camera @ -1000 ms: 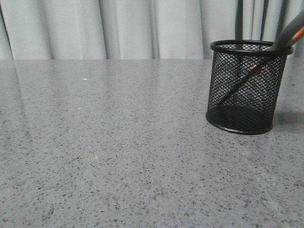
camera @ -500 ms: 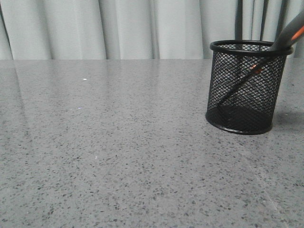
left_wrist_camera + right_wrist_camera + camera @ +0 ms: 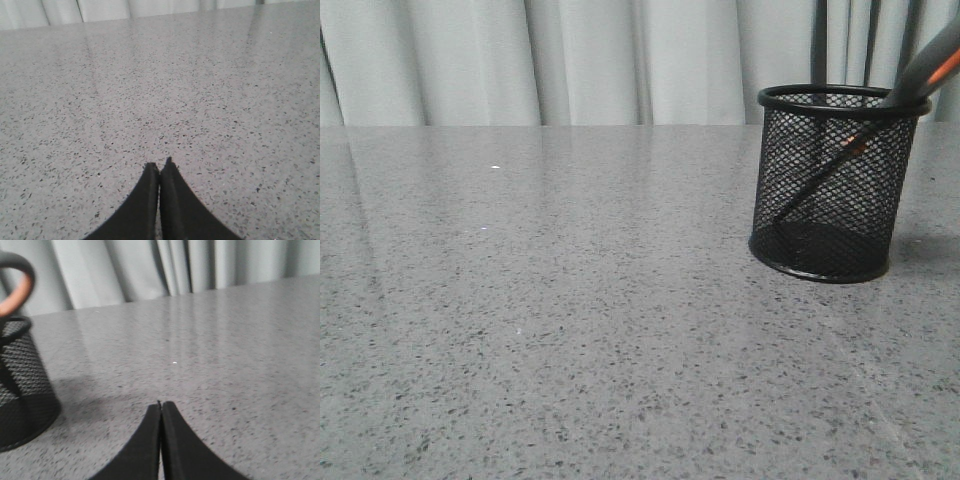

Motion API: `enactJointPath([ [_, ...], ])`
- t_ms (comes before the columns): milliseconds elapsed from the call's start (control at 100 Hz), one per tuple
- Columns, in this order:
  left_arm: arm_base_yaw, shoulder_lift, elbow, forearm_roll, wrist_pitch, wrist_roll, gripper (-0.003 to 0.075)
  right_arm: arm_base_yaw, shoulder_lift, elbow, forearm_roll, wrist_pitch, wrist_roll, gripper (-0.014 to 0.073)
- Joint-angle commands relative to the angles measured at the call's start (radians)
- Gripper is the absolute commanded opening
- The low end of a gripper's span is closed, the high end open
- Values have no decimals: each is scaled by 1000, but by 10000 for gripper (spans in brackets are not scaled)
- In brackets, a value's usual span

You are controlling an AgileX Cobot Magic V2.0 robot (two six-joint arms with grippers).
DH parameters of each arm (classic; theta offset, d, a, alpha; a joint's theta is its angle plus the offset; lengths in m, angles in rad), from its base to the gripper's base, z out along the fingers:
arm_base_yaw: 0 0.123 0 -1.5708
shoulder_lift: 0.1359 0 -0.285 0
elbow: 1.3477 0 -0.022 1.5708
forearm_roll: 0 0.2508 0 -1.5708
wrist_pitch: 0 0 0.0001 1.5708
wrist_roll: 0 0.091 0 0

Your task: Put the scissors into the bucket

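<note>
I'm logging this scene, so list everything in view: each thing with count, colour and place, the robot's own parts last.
bucket: one, black wire mesh, upright on the table's right side in the front view.
scissors: one pair, dark grey handles lined in orange, dark blades; leaning inside the bucket, blades down, handles sticking out over its right rim.
table: one, grey speckled, across the whole foreground.
curtain: pale grey-white folds, behind the table.
left gripper: one, black fingers together, over bare table, holding nothing.
right gripper: one, black fingers together, over bare table near the bucket, holding nothing.
</note>
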Motion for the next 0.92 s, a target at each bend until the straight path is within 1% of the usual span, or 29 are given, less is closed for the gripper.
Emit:
enactJointPath([
  [0,5,-26,28,-17,-64,-11,-21,-19,-18,16,-5,-26,-8,-44],
  [160,5,-26,28,-17,-64,-11,-21,-17,-18,16,-10,164,-8,-44],
  [910,5,-26,28,-17,-64,-11,-21,-17,-18,16,-10,151,-12,-44],
])
